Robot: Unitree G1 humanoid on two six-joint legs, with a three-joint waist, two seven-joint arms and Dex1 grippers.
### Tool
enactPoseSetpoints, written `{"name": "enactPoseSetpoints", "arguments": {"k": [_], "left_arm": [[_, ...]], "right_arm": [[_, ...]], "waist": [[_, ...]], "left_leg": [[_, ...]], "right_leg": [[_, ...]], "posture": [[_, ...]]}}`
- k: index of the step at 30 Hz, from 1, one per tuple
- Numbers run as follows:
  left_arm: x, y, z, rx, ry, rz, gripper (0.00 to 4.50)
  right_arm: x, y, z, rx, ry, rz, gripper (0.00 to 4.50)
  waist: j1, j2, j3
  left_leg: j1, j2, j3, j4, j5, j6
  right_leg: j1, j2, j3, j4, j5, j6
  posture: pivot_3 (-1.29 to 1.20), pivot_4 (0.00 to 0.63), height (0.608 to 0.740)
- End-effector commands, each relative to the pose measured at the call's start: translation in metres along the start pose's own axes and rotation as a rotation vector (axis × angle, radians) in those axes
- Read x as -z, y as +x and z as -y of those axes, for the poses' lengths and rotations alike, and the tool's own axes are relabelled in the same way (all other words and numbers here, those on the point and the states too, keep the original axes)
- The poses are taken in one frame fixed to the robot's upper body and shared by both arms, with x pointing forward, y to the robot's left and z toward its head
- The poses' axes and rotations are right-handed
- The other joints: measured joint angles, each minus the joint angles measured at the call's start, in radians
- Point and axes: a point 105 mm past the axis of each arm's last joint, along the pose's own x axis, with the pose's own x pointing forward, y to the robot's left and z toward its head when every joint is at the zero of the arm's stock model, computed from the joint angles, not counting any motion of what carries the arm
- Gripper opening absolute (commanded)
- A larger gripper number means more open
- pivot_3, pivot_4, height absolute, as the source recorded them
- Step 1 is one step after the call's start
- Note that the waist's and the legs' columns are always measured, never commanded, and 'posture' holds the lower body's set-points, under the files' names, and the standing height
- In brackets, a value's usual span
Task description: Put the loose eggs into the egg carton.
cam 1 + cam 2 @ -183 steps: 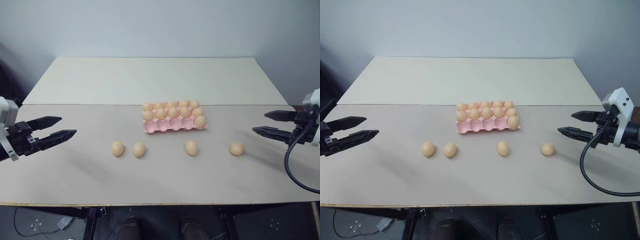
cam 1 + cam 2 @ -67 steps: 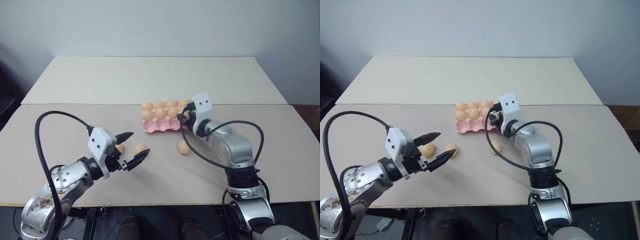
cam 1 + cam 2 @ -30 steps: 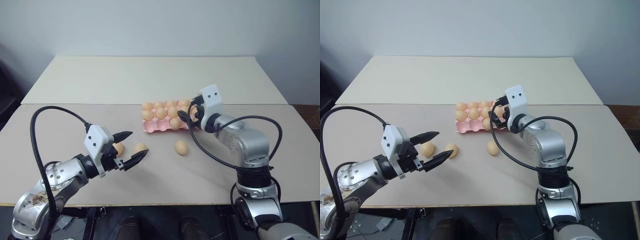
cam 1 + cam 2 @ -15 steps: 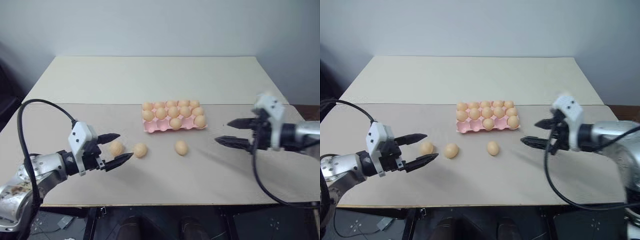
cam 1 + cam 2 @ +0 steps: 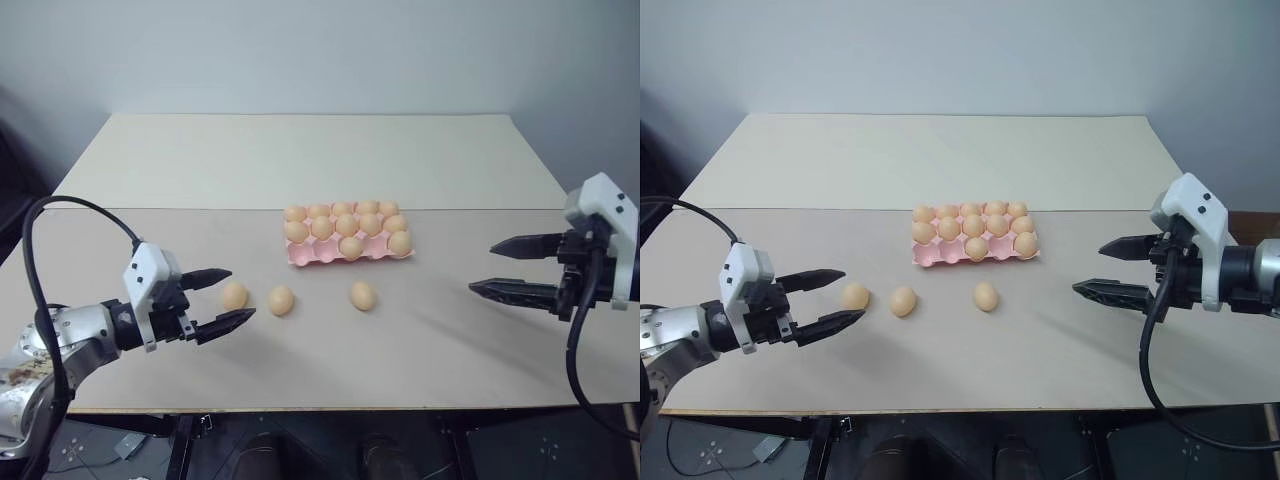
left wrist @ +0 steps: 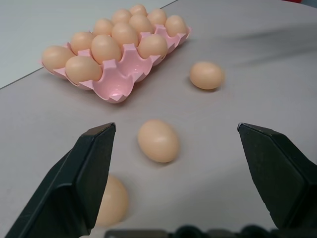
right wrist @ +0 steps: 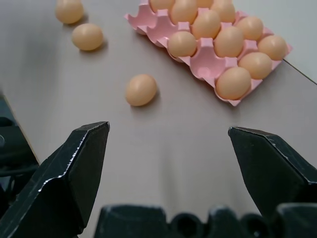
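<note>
**Three eggs loose on the table, both grippers wide and empty**

Over on the left, the left gripper (image 5: pixel 222 298) hangs low over the table (image 5: pixel 300 370), its two black fingers spread wide apart with nothing between them. It points toward the middle of the table, and the nearest egg sits just past its fingertips.

That first loose egg (image 5: pixel 234 295) lies on the tan surface, with a second loose egg (image 5: pixel 281 300) just beside it to the right, the two close but apart. A third loose egg (image 5: pixel 363 295) rests on its own further right, in front of the carton's right half.

The egg carton (image 5: pixel 303 258) sits behind the three, near the middle of the table by the seam between the two boards. Its back two rows are full of eggs. In the front row, one egg sits in the middle cup and another in the cup at the right end; the remaining front cups show bare pink.

On the right, the right gripper (image 5: pixel 505 267) hovers well clear of the eggs and carton, pointing inward, fingers fully spread and empty.
</note>
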Motion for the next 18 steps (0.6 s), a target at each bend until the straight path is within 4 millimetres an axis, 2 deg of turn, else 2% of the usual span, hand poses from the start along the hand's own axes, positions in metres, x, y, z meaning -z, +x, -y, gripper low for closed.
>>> {"name": "enactPoseSetpoints", "arguments": {"k": [1,7,10,18], "left_arm": [[-0.011,-0.003,0.005,0.011,0.049,0.025,4.29],[-0.01,0.0,0.011,0.016,0.044,0.029,4.29],[-0.01,0.001,0.013,0.016,0.04,0.03,4.29],[-0.007,0.004,0.014,0.017,0.038,0.03,4.29]], "right_arm": [[-0.006,0.018,-0.006,0.013,-0.037,0.023,4.48],[-0.003,0.068,-0.017,0.075,0.047,0.01,4.48],[-0.003,0.086,-0.015,0.155,0.107,-0.008,4.48],[0.004,0.127,-0.022,0.214,0.202,-0.101,4.48]], "waist": [[-0.001,0.0,0.0],[-0.001,0.0,0.0],[0.0,0.0,0.0],[-0.001,0.0,0.0]], "left_leg": [[0.0,0.0,0.0,0.0,0.0,0.0],[0.0,0.0,0.0,0.0,0.0,0.0],[-0.004,0.0,0.0,0.0,0.0,0.0],[-0.004,0.0,0.0,0.0,0.0,-0.001]], "right_leg": [[0.0,0.0,0.0,0.0,0.0,0.0],[-0.001,0.0,0.0,0.001,0.0,0.0],[-0.004,0.0,0.0,0.001,0.0,0.0],[-0.006,0.0,0.0,0.002,0.0,0.0]], "posture": [[0.0,0.15,0.74],[0.0,0.15,0.74],[0.0,0.15,0.74],[0.0,0.15,0.74]]}}
